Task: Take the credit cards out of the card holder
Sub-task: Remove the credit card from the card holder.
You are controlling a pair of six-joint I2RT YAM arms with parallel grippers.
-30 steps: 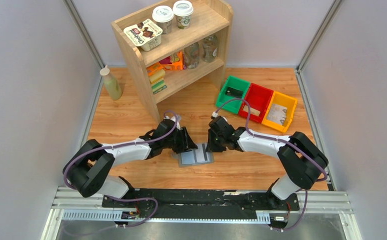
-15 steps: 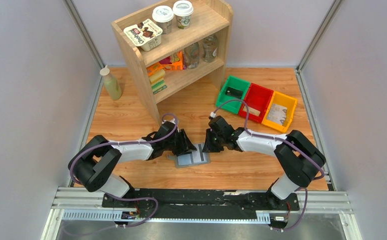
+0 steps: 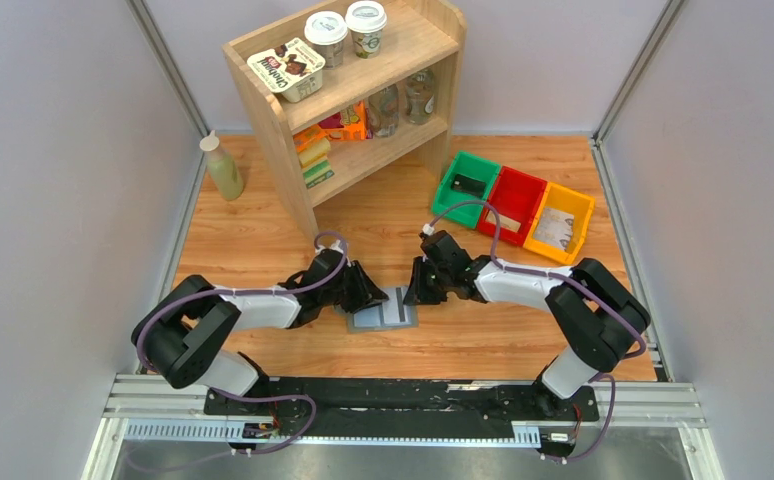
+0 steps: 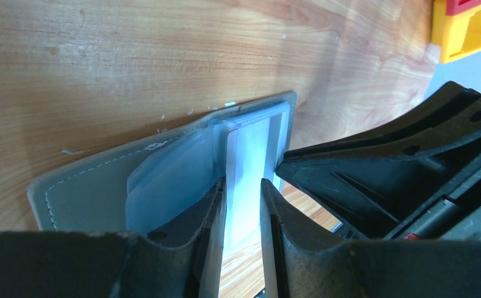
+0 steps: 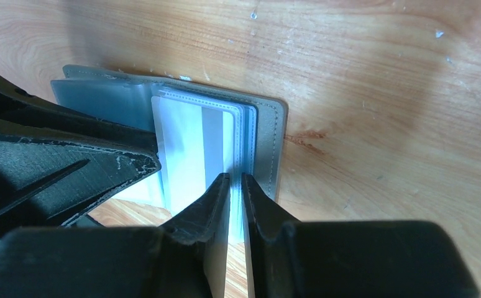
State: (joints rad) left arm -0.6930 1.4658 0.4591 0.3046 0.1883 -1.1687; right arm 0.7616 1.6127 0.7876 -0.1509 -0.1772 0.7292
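Top: grey folding card holder open on wooden tabletop; no cards out. Left wrist: left fingers parted over pale blue-grey pocket, grip unclear. Right wrist: right fingers near-closed at pocketed whitish striped card, grip unclear.

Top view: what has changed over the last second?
The card holder slid slightly left, and the jaws of the left arm and right arm moved with it. The shelf, bins and bottle stayed put.
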